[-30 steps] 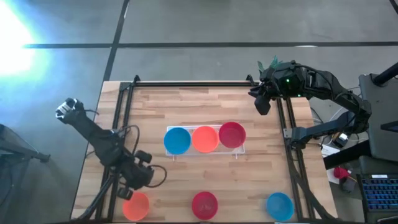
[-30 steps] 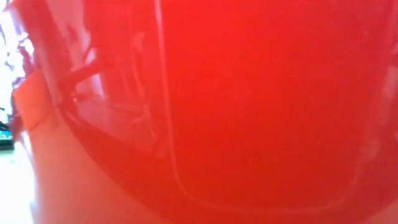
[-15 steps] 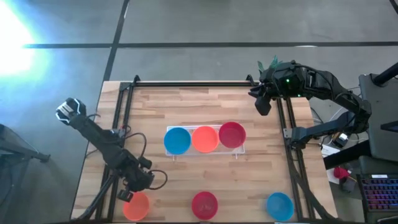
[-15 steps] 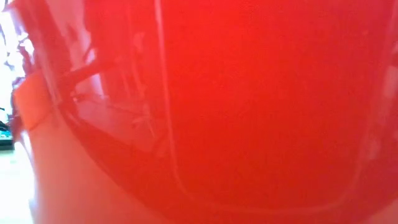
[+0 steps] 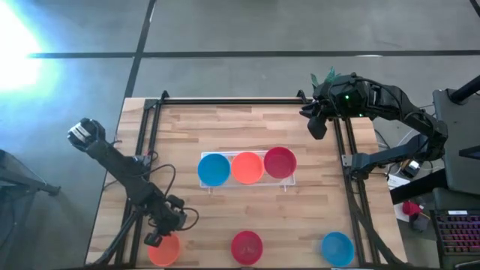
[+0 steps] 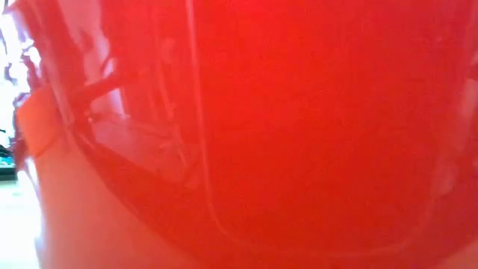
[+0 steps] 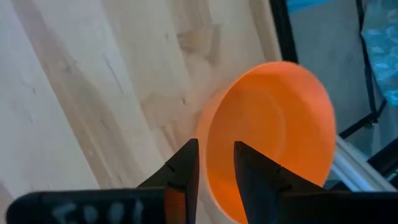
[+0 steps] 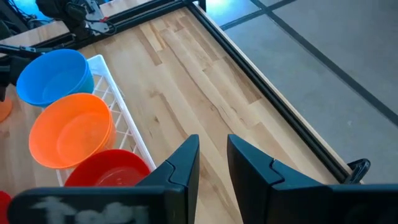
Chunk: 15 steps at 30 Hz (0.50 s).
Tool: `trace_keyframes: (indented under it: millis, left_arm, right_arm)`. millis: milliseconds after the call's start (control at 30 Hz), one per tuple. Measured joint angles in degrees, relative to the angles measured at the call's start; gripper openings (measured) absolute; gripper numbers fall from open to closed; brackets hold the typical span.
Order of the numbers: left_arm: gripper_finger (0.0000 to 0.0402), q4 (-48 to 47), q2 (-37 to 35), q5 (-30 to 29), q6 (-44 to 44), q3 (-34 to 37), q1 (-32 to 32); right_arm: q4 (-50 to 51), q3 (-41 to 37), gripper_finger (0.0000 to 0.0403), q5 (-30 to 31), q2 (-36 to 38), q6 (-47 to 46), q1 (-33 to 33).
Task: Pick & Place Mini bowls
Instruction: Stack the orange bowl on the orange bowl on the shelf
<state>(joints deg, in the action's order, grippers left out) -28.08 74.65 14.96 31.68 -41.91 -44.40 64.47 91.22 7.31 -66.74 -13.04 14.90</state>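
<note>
1. Three mini bowls sit in a row on the white tray [image 5: 289, 182] at mid-table: blue bowl [image 5: 214, 169], orange bowl [image 5: 247, 167], red bowl [image 5: 280, 162].
2. Three more stand along the near table edge: orange front bowl [image 5: 166, 248], red front bowl [image 5: 247, 246], blue front bowl [image 5: 337, 248].
3. Left gripper [image 7: 215, 163] is at the orange front bowl's rim, fingers narrowly parted astride the wall; grip not confirmed.
4. Right gripper [image 8: 212, 154] hovers at the far right corner, fingers slightly apart, holding nothing.
</note>
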Motion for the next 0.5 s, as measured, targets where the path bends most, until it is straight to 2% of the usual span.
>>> trace_keyframes:
  millis: [300, 500]
  left_arm:
    - [0.0092, 1.5, 0.0, 0.0, 0.06, 2.4, -0.23]
    - [0.0092, 5.99, 0.02, -0.01, 2.45, 5.39, -0.37]
  right_arm:
    - [0.01, 0.0, 0.0079, 0.0, 0.0, 0.0, 0.0]
    - [0.02, 0.0, 0.0079, 0.0, 0.0, 0.0, 0.0]
